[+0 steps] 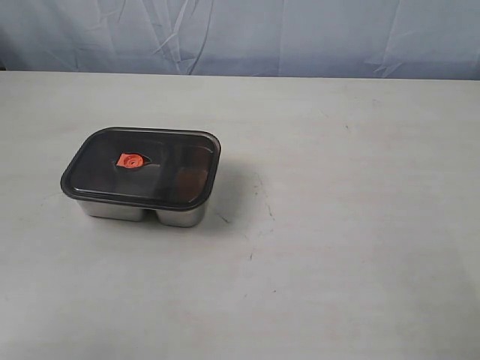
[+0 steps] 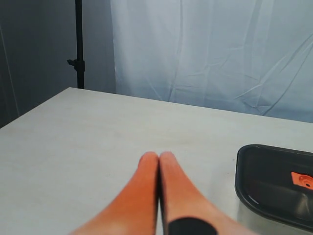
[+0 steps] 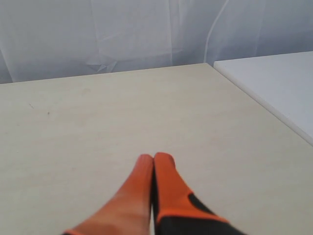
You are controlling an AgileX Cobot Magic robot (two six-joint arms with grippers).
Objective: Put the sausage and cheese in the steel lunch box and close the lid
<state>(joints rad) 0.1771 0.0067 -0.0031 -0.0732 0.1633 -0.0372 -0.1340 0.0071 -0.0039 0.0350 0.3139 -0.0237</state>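
On the pale table [image 1: 360, 225], toward the left arm's side and about midway between the far and near edges, sat the steel lunch box [image 1: 182, 219]. Its dark smoky lid [image 1: 169, 157] lay flat on top, square with the rim, and the small orange valve [image 1: 130, 160] faced up. What lay inside was too dim to tell through the lid. The left claw [image 2: 159, 155] hung above bare table, orange fingers pressed together on nothing, with the box off to one side and apart from it. The right claw [image 3: 153, 157] was likewise pinched together and empty, over bare table near a side edge.
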